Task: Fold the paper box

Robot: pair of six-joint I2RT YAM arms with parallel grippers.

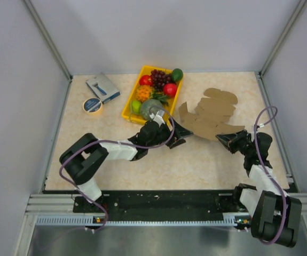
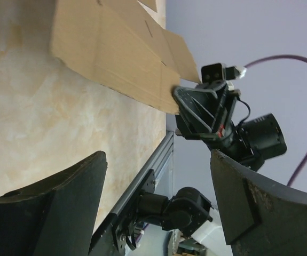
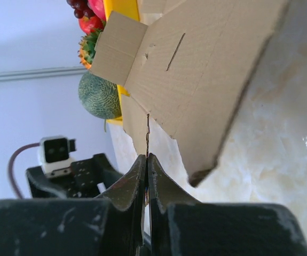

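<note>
Two grippers are at the workpiece. The left gripper (image 1: pixel 184 134) is spread wide: in its wrist view the two black fingers (image 2: pixel 62 202) stand far apart with nothing between them. From above its tips sit just beside the near left edge of the sheet; I cannot tell whether they touch it.

The right gripper (image 1: pixel 223 138) is clenched. Its dark fingers (image 3: pixel 132 184) meet flat against each other, and a thin cardboard edge runs straight down into the seam between them, so it is pinching a flap at the sheet's near right corner.

The plain brown corrugated-cardboard die-cut sheet, the paper box (image 1: pixel 212 114), lies unfolded on the right half of the beige marbled table (image 1: pixel 116 160), just to the right of the yellow plastic tray (image 1: pixel 127 109) of toy fruit. The right wrist view shows it tilted, with a large panel raised off the table above its own shadow, a slot cut in it and a square flap turned toward the tray. From above, its rounded tabs point to the far right and a pointed corner reaches toward the right gripper. The outline is irregular; its longer run appears to lie roughly across the table, slanting away to the right, though I cannot fix the axis exactly.
</note>
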